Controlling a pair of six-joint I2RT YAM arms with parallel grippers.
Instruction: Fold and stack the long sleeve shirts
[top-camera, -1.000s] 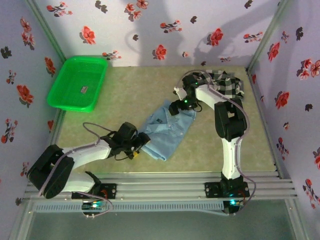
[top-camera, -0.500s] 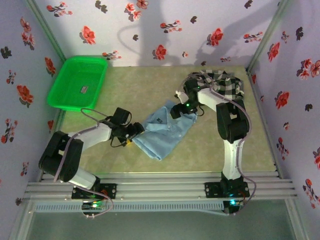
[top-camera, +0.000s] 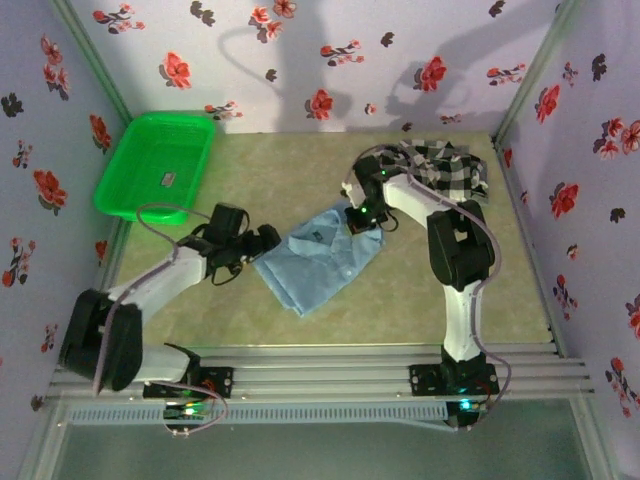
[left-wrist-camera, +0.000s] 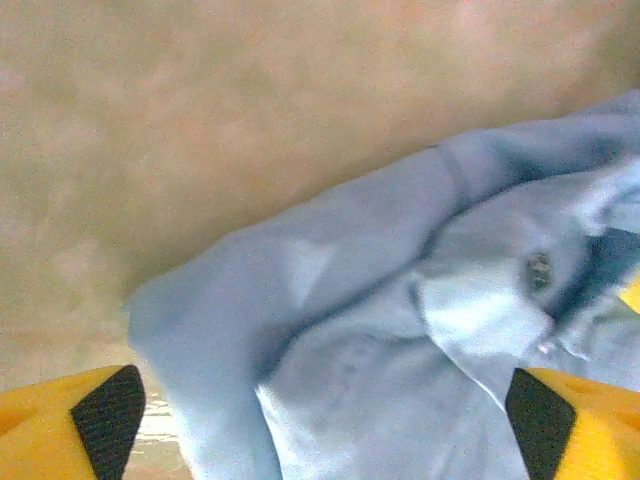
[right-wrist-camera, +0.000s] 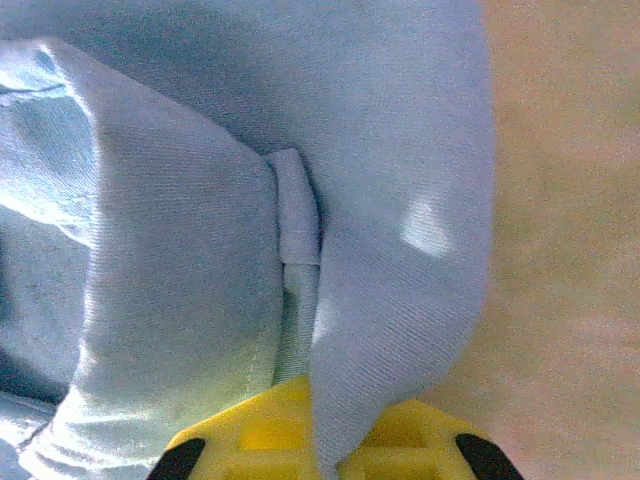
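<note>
Fingers (left-wrist-camera: 105, 418) of the left gripper (top-camera: 266, 241) stand spread wide, one yellow black-padded tip at each lower corner of the left wrist view, with nothing clamped between them. A rumpled edge of the light blue shirt (left-wrist-camera: 350, 330) lies on the table (top-camera: 420, 290) below and between the tips; contact cannot be confirmed.

Right gripper (top-camera: 362, 222): jaws closed tight on a fold of the same shirt at its far right corner. In the right wrist view the blue cloth runs down into the yellow fingers (right-wrist-camera: 250, 440).

Light blue shirt: mid-table, roughly folded, slanting from near left to far right, lying between the two grippers.

Checked shirt (top-camera: 447, 166): bunched at the far right corner of the table, apart from the blue one.

Green basket (top-camera: 155, 165): far left of the table, well apart from both shirts.
</note>
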